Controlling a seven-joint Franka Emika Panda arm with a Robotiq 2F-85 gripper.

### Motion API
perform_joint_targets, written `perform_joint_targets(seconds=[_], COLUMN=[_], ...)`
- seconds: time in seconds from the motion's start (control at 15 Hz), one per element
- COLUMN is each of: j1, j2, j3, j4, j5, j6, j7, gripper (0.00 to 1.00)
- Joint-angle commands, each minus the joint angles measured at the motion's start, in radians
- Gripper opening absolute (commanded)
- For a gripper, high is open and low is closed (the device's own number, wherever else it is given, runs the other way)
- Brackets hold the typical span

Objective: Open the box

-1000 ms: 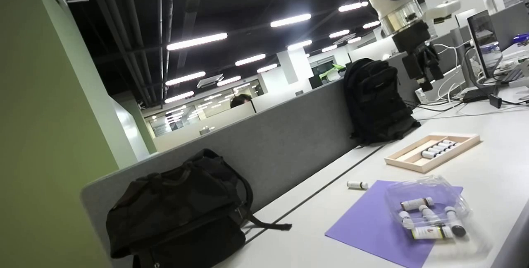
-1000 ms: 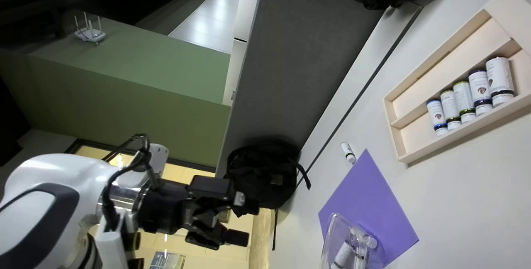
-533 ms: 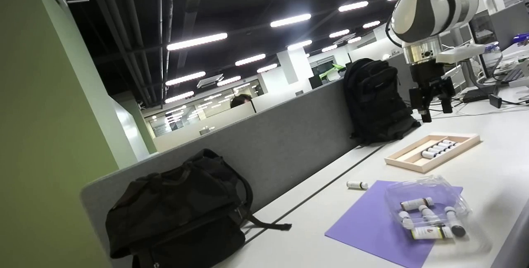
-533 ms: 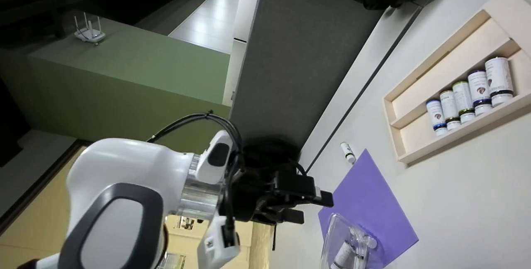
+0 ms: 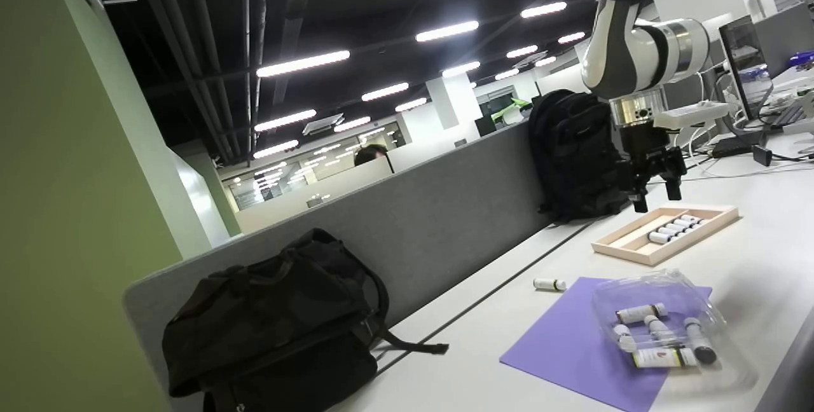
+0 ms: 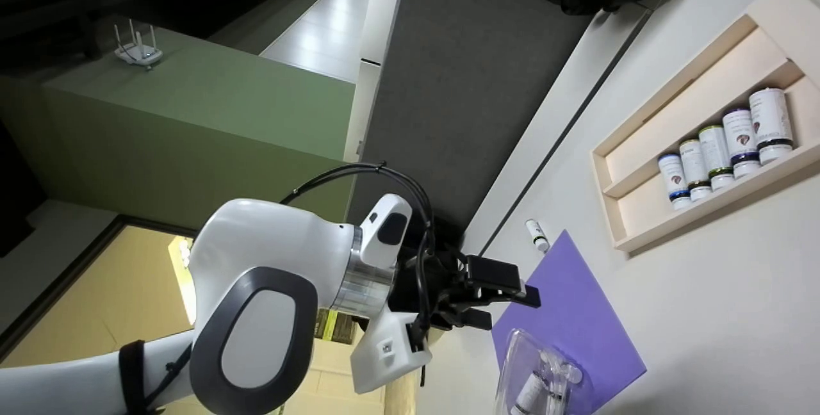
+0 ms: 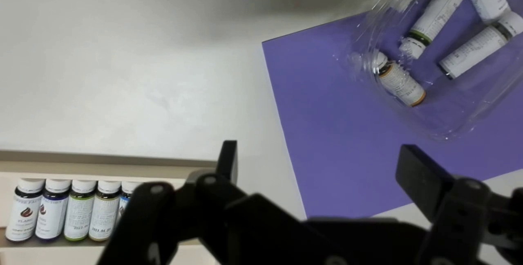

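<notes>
The gripper (image 5: 657, 200) hung spread wide — the box (image 6: 701, 106) lay below, to one side
Interior up, its long axis ran left-right in the wrist view

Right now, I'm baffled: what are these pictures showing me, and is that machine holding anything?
You're looking at a robot arm; the black, two-fingered gripper at its end works like a hand. The exterior views are taken from different places outside it, the wrist view from the arm itself. On the white table are a shallow wooden box with a row of small bottles, a purple sheet, and, partly over that sheet, a clear container with loose bottles inside. The gripper is open, holding nothing.
</notes>
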Motion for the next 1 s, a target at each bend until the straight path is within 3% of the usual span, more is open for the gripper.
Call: perform_joint_targets(seconds=[0.0,0.47,0.6,0.93], j1=[-0.030,-0.089,-0.110,-0.171], j2=[-0.002,0.092,0.127,0.271], j3=[0.030,0.012,0.015,0.041], j4=[0.001,0.056,0.085,0.197], j5=[-0.003,0.414,0.534,0.577], j6=[-0.002,-0.037,-0.100,-0.317], j7=[0.003,-0.424,-0.557,-0.660], gripper=[1.00,1.00,1.00,1.00])
